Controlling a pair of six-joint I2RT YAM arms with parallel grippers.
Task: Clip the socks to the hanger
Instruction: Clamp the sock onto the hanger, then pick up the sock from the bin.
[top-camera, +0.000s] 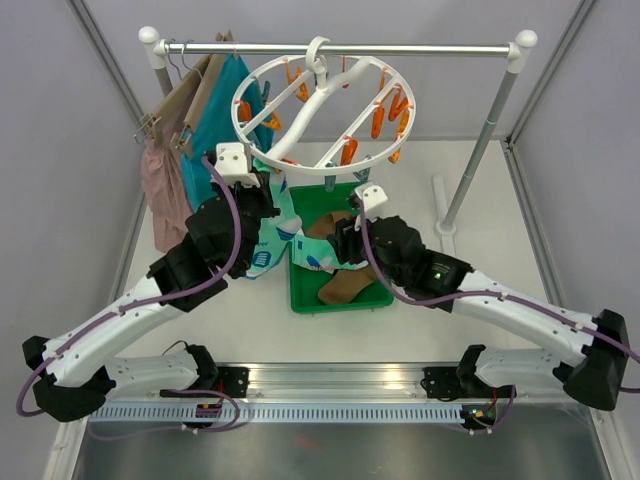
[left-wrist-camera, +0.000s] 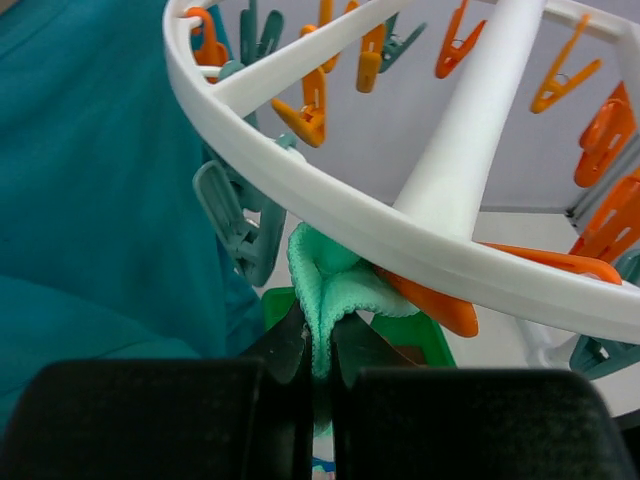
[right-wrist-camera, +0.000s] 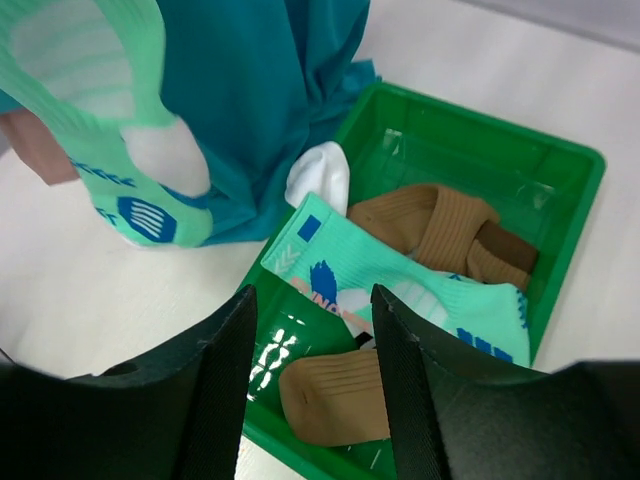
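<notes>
Nearest you, the left gripper (left-wrist-camera: 318, 352) is clamped on the mint sock (left-wrist-camera: 335, 285), cuff up against the hanger (left-wrist-camera: 330, 215) ring, body hanging straight down; an orange peg (left-wrist-camera: 430, 305) lies just right of the cuff (bite unconfirmed). Your right gripper (right-wrist-camera: 315, 300), jaws apart, hovers over the tray (right-wrist-camera: 590, 175).

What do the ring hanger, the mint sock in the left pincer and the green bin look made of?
Ring hanger: smooth white moulded plastic, judging by its even sheen. Mint sock: soft knit fabric; its fuzzy ribbed cuff bunches in the left pincer. Green bin: probably glossy hard plastic, with glare on its floor.
</notes>
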